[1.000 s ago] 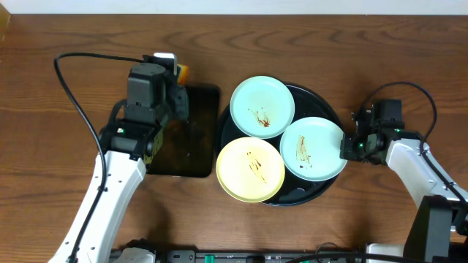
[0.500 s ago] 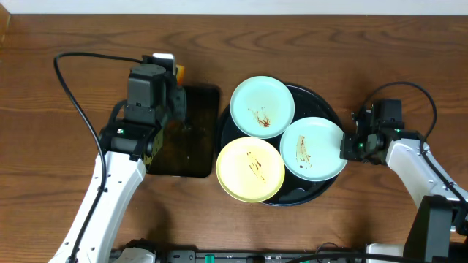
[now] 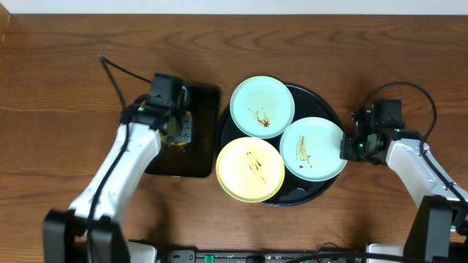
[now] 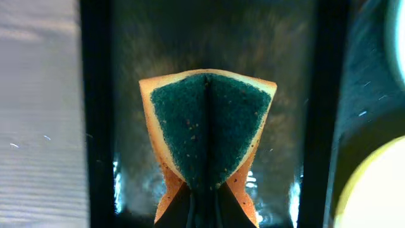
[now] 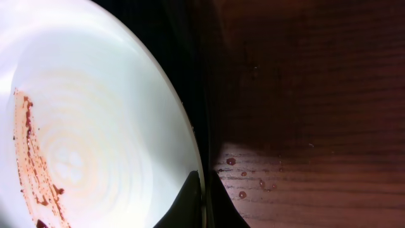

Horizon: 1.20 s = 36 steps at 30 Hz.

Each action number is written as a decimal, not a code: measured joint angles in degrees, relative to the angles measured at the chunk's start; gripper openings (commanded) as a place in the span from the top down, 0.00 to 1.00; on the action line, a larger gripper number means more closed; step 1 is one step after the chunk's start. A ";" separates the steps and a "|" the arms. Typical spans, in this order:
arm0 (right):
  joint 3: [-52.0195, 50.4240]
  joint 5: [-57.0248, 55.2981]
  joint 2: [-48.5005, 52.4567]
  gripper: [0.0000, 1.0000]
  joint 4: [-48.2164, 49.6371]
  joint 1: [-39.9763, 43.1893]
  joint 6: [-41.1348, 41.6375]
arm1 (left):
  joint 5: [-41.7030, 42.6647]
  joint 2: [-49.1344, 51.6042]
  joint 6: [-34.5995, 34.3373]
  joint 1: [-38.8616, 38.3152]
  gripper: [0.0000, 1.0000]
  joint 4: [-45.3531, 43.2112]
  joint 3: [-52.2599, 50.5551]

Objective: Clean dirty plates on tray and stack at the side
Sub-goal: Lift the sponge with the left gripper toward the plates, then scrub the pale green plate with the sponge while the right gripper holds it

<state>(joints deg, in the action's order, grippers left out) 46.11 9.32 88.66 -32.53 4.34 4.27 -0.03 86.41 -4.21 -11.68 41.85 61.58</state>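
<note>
Three smeared plates lie on the round black tray [image 3: 322,103]: a mint plate [image 3: 262,106] at the back, a mint plate [image 3: 313,148] at the right, and a yellow plate [image 3: 250,169] at the front. My right gripper [image 3: 349,146] is shut on the right mint plate's outer rim; the right wrist view shows the fingers [image 5: 204,190] pinching that plate [image 5: 95,126]. My left gripper [image 3: 179,128] is shut on an orange sponge with a green scouring face [image 4: 205,126], held over the rectangular black tray [image 3: 191,164]; its fingertips [image 4: 204,204] pinch the sponge's lower edge.
The wet rectangular tray [image 4: 158,38] lies just left of the round tray [image 4: 367,95]. The yellow plate's edge [image 4: 380,190] shows in the left wrist view. Bare wood table [image 3: 73,146] surrounds both trays. Brown droplets [image 5: 243,177] dot the wood by the right gripper.
My left arm has drawn back, lowered and turned, bringing the gripper and sponge from the rectangular tray's back left corner to over the tray. The right arm and plates have not moved.
</note>
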 measured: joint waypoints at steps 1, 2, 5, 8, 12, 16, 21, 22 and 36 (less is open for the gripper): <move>0.00 0.00 0.00 0.99 -0.02 0.00 -0.02 | 0.11 1.33 -0.07 0.00 0.92 0.26 0.00; 0.00 0.00 0.00 0.99 -0.02 0.00 0.00 | 0.13 2.38 -0.13 0.00 0.93 0.39 0.00; 0.00 0.02 0.00 0.99 -0.02 0.00 0.00 | 0.31 3.89 -0.28 0.00 0.93 0.55 0.00; 0.00 0.02 0.00 0.99 -0.02 0.00 0.00 | 0.33 3.91 -0.28 0.00 0.93 0.55 0.00; 0.00 0.02 0.00 0.99 -0.04 0.00 0.00 | 1.70 3.82 -0.28 0.00 0.93 0.57 0.00; 0.00 0.04 0.00 0.99 -0.04 0.00 0.00 | 8.50 3.15 -0.28 0.00 0.93 -0.52 0.04; 0.00 0.13 0.00 0.99 -0.35 0.00 0.00 | 19.43 0.92 -2.32 -1.64 0.93 -7.13 0.31; 0.00 0.13 0.00 0.99 -0.44 0.00 0.00 | 20.98 0.57 -3.39 -2.56 0.92 -8.17 0.61; 0.00 0.83 0.00 0.99 -2.16 0.00 0.00 | 25.42 1.29 -11.13 -18.12 0.92 -23.56 2.10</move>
<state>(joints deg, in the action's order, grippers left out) 46.11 10.15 88.66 -34.70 4.34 4.27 25.39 87.70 -15.33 -29.80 18.28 63.68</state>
